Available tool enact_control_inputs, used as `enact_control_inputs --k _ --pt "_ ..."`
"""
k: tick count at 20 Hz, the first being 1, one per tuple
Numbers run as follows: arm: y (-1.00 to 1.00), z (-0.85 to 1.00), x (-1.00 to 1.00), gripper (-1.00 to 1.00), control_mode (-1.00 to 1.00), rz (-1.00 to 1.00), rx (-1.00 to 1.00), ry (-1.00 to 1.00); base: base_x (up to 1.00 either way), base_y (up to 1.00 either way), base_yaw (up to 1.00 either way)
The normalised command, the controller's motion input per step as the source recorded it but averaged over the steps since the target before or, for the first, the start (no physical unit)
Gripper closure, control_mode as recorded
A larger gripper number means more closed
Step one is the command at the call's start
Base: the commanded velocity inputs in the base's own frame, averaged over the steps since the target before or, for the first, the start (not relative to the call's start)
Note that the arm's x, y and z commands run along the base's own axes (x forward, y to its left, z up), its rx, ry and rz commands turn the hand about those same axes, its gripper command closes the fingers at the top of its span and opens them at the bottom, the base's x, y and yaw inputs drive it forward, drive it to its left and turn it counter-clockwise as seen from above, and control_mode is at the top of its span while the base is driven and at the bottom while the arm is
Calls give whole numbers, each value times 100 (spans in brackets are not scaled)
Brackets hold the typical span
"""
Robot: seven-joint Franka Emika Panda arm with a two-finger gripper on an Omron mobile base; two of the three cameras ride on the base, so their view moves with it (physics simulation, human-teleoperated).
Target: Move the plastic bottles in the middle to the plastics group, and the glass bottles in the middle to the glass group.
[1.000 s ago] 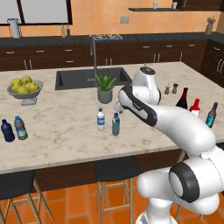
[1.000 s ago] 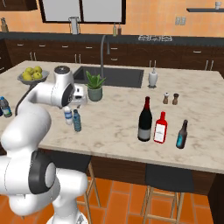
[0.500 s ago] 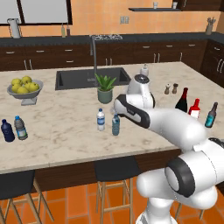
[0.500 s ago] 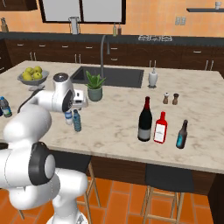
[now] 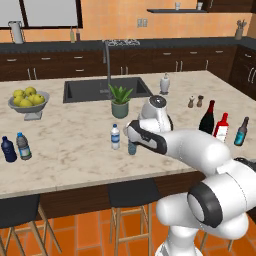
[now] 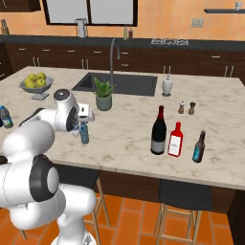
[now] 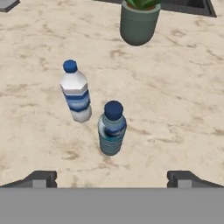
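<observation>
Two blue-capped plastic bottles stand mid-counter: a teal-tinted one (image 7: 112,129) (image 5: 132,147) (image 6: 84,134) and a whitish one with a blue band (image 7: 76,94) (image 5: 115,136). My gripper (image 7: 111,179) (image 5: 131,134) (image 6: 84,119) hangs open just above the teal bottle, fingertips (image 7: 40,178) wide apart, holding nothing. The tall dark wine bottle (image 5: 207,118) (image 6: 158,130) stands at the right beside the glass group: a red bottle (image 5: 221,125) (image 6: 175,139) and a slim dark teal one (image 5: 242,131) (image 6: 198,147). The plastics group, a navy bottle (image 5: 8,149) and a greyish clear one (image 5: 23,146), stands far left.
A potted plant (image 5: 120,101) (image 7: 139,21) stands just behind the two bottles, in front of the sink (image 5: 106,89). A fruit bowl (image 5: 28,101) sits at the left. Salt and pepper shakers (image 5: 195,101) and a soap dispenser (image 5: 164,84) stand toward the right.
The hand has come down and a little left, from above the two middle bottles to just over the teal one. The gripper stays open. No bottle has moved.
</observation>
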Motion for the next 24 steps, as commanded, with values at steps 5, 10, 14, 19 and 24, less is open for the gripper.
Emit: enact_control_inputs --k 5,10,14,19,24 --pt "0 -15 17 -100 -100 0 0 -2 0 0 0" --pt "0 -5 22 -100 -100 0 0 0 0 0 0" --pt "0 0 13 -100 -100 0 0 6 0 0 0" --pt "6 -1 22 -100 -100 0 0 9 0 0 0" --pt "9 -13 21 -100 -100 0 0 1 0 0 0"
